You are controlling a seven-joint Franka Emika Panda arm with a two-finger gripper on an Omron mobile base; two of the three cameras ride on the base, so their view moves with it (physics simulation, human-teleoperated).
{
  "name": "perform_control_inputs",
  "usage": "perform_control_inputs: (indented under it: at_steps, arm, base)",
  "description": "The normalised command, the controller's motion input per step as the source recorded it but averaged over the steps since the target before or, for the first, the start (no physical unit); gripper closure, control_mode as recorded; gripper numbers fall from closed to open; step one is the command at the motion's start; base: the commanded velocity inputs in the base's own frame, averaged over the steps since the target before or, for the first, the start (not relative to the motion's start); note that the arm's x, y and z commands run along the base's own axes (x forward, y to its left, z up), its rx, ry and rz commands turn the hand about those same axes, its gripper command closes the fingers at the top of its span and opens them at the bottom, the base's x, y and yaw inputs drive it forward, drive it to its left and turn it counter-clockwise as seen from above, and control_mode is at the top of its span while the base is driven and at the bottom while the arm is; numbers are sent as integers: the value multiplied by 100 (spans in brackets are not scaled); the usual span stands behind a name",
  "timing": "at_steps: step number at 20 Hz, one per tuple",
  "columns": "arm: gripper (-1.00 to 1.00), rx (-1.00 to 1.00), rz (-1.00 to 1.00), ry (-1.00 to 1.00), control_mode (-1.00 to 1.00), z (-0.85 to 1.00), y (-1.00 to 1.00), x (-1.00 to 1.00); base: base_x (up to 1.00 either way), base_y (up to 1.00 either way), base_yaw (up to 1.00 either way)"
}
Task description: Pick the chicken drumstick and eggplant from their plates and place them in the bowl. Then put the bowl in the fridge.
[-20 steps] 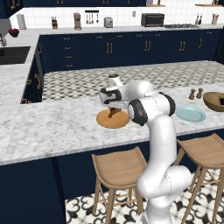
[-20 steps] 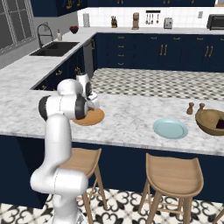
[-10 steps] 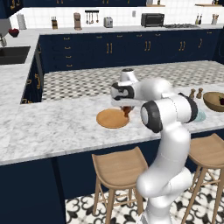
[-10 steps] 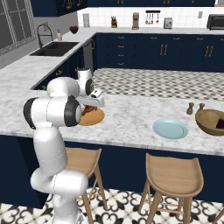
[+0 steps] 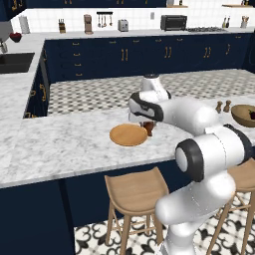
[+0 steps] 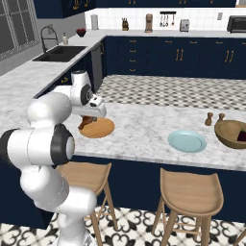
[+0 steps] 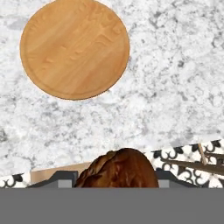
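Observation:
My gripper is shut on the chicken drumstick, a reddish-brown piece hanging high above the counter at the right edge of the bare wooden plate. In the hand view the drumstick sits between the dark fingertips, with the wooden plate beyond it. From the right base view the drumstick hangs beside the wooden plate. The pale blue plate lies bare farther right. The wooden bowl holds the dark eggplant. The fridge is out of view.
Two small shakers stand just left of the bowl. Wooden stools stand under the counter's near edge. A sink is set in the counter at far left. Marble counter spreads between the two plates.
The gripper has carried the drumstick from over the wooden plate rightward to its edge, and the arm's elbow has swung out to the right.

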Motion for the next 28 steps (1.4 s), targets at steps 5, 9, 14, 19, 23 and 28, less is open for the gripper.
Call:
perform_control_inputs:
  at_steps: [5, 9, 14, 19, 23, 28]
  arm:
    - [100, 1, 4, 0, -100, 54, -21, -68]
    - [100, 0, 8, 0, -100, 15, -26, -26]
    - [100, 0, 2, 0, -100, 0, -3, -4]
    - [100, 0, 0, 0, 100, 0, 0, 0]
    - [100, 0, 0, 0, 100, 0, 0, 0]
    - [100, 0, 0, 0, 100, 0, 0, 0]
  base:
    - [0, 0, 0]
    - [0, 0, 0]
    - [0, 0, 0]
    - [-3, 0, 0]
    - [-85, -38, 1]
    - [-61, -91, 0]
